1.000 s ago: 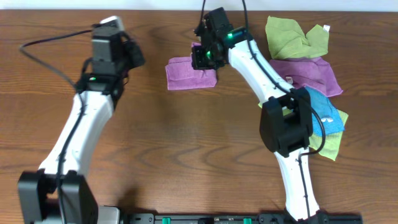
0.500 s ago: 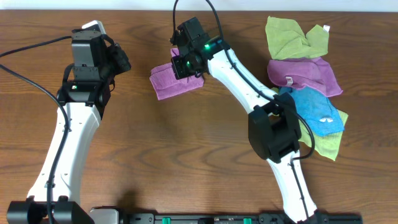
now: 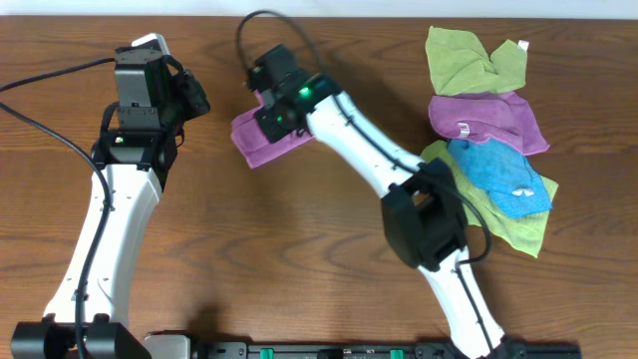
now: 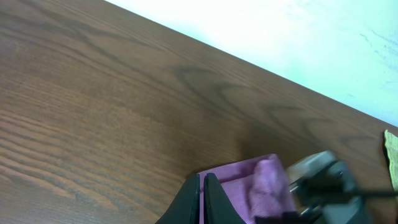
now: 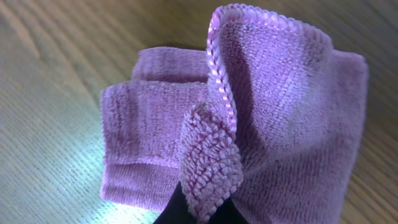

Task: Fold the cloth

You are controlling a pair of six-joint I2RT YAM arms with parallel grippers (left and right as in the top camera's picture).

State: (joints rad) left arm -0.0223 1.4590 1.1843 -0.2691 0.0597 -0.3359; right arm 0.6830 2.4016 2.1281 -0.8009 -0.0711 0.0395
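The cloth (image 3: pixel 261 140) is being carried folded small over the tabletop (image 3: pixel 299 259), toward the far edge and between the two arms, well apart from the pile of green, purple and blue cloths (image 3: pixel 488 150) at the right. The right gripper (image 3: pixel 271 100) is pinching a raised edge of the cloth (image 5: pixel 211 155), its fingers closed on the fuzzy hem while the rest is hanging in layers beneath. The left gripper (image 4: pixel 202 202) is hanging over bare wood just beside the cloth (image 4: pixel 249 186), its fingers closed together on nothing. In my judgement a late fold is in hand; the next move is calling for the pinched edge to be carried across, laid flat, then released.
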